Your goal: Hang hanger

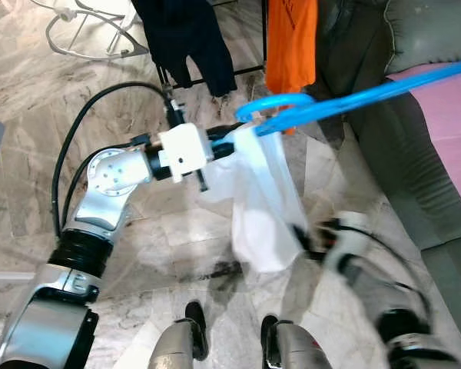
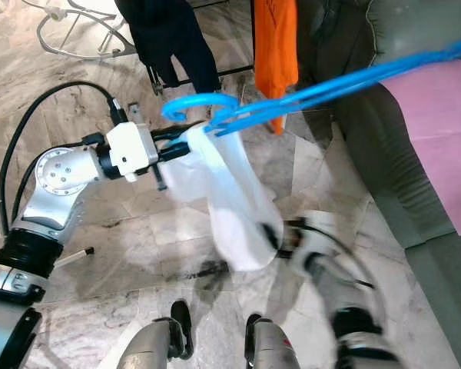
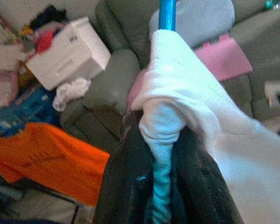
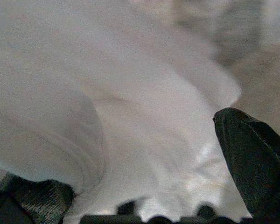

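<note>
Your blue hanger (image 1: 346, 104) is held up in the air over the marble floor (image 1: 38, 84), its hook (image 1: 273, 104) by the left claw (image 1: 227, 142) and its long arm reaching toward the grey sofa (image 1: 415, 154). A white garment (image 1: 265, 204) drapes from it. The left claw is clenched on the hanger's cloth-wrapped end (the left wrist view shows both fingers (image 3: 126, 186) pinching it). The right claw (image 1: 307, 238), blurred, sits at the garment's lower edge; it is open, not gripping. An orange shirt (image 1: 290, 42) and dark clothes (image 1: 188, 38) hang behind.
</note>
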`<state>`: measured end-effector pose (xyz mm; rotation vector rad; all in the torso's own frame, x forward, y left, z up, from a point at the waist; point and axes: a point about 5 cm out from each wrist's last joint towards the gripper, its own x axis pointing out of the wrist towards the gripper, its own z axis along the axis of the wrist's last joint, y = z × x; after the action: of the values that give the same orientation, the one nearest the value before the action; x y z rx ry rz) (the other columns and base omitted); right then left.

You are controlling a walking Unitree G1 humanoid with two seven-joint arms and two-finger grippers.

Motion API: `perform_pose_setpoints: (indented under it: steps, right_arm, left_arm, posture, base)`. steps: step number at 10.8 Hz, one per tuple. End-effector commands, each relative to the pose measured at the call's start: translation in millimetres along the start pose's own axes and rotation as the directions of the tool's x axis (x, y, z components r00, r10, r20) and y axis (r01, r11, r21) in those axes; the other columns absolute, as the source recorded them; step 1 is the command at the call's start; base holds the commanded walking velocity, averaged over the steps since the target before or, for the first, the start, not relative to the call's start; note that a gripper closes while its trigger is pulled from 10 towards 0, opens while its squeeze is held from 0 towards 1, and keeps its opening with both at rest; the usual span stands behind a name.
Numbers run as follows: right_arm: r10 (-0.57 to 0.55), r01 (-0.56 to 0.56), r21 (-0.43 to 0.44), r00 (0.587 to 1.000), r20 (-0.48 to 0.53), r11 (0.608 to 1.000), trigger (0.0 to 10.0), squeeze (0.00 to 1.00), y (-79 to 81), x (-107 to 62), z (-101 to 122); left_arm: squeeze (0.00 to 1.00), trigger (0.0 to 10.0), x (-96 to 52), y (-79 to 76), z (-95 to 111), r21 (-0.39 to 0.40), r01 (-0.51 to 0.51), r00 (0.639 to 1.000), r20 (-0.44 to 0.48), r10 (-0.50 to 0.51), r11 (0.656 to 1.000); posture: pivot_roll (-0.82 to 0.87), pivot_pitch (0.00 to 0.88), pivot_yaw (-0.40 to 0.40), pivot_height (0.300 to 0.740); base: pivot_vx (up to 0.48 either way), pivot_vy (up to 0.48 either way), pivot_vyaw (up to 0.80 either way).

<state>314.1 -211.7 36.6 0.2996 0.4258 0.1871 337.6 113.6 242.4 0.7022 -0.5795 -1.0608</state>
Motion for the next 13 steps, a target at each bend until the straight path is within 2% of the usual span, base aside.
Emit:
perform_pose_setpoints:
  steps: [1, 2, 4, 6, 7, 8, 9, 12, 13]
  right_arm:
    - [-0.147, 0.149, 0.054, 0.988, -0.054, 0.987, 10.0, 0.00, -28.4, -15.9, -17]
    - [-0.260, 0.261, 0.058, 0.965, -0.012, 0.964, 10.0, 0.00, -51.4, -26.9, -6]
    - [-0.396, 0.390, 0.081, 0.915, 0.072, 0.917, 10.0, 0.00, -81.7, -43.4, 22]
    - [-0.522, 0.513, 0.097, 0.828, 0.206, 0.853, 10.0, 0.00, -111.1, -66.1, 64]
    - [-0.553, 0.548, 0.099, 0.791, 0.264, 0.831, 10.0, 0.00, -119.3, -75.2, 82]
    - [-0.568, 0.576, 0.089, 0.748, 0.344, 0.813, 10.0, 0.00, -124.9, -84.4, 106]
    - [-0.552, 0.578, 0.067, 0.730, 0.403, 0.813, 10.0, 0.00, -124.0, -87.7, 124]
    - [-0.496, 0.573, -0.012, 0.718, 0.489, 0.819, 10.0, 0.00, -114.8, -87.1, 158]
    - [-0.485, 0.569, -0.021, 0.719, 0.498, 0.822, 10.0, 0.00, -112.6, -86.1, 162]
  left_arm:
    - [0.00, 0.0, -10.6, 22.6, 11, 0.062, -0.120, 0.992, 0.041, 0.117, 0.991]
    - [0.00, 0.0, -14.6, 20.4, 5, 0.059, -0.124, 0.992, 0.015, 0.123, 0.991]
    - [0.00, 0.0, -23.2, 8.5, -13, 0.024, -0.124, 0.991, -0.042, 0.125, 0.992]
    - [0.00, 0.0, -36.8, -1.5, -31, -0.013, -0.154, 0.982, -0.115, 0.151, 0.988]
    - [0.00, 0.0, -40.8, -4.9, -34, -0.033, -0.164, 0.979, -0.128, 0.159, 0.986]
    - [0.00, 0.0, -45.5, -15.4, -38, -0.078, -0.148, 0.982, -0.131, 0.137, 0.986]
    - [0.00, 0.0, -49.9, -26.2, -42, -0.100, -0.124, 0.984, -0.141, 0.109, 0.987]
    - [0.00, 0.0, -56.7, -47.6, -50, -0.181, -0.106, 0.986, -0.148, 0.079, 0.978]
    - [0.00, 0.0, -56.2, -51.7, -50, -0.190, -0.091, 0.987, -0.145, 0.064, 0.977]
  posture:
    - [-0.11, 0.307, 0.050, 0.740]
    - [-0.11, 0.307, 0.051, 0.740]
    - [-0.12, 0.309, 0.055, 0.740]
    - [-0.13, 0.310, 0.054, 0.740]
    - [-0.13, 0.311, 0.054, 0.740]
    - [-0.13, 0.314, 0.054, 0.740]
    - [-0.13, 0.315, 0.054, 0.740]
    - [-0.13, 0.314, 0.050, 0.740]
    - [-0.13, 0.313, 0.049, 0.740]
  base:
    - [0.000, 0.000, 0.00]
    - [0.000, 0.000, 0.00]
    - [0.000, 0.000, 0.00]
    - [0.000, 0.000, 0.00]
    - [0.000, 0.000, 0.00]
    - [0.000, 0.000, 0.00]
    - [0.000, 0.000, 0.00]
    - [0.000, 0.000, 0.00]
    - [0.000, 0.000, 0.00]
